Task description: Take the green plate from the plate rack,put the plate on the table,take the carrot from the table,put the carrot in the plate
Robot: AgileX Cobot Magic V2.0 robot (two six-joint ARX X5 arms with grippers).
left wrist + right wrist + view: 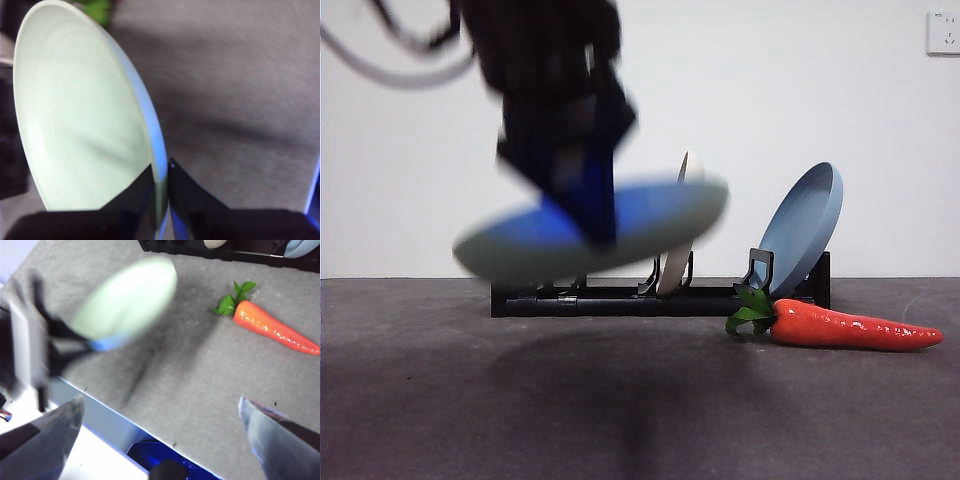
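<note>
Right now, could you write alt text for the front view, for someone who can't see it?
A dark end effector holds the green plate, blurred, in the air above the table. Behind is the plate rack with a cream plate and a blue plate; the carrot lies at right.

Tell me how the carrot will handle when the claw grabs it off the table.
The carrot looks glossy, so it may slip between the pads. Its round, tapered body could roll or swing aside if nudged. It seems rigid, holding its shape flat on the table.

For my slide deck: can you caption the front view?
Left gripper carries the green plate above the table, away from the rack; carrot waits.
</note>
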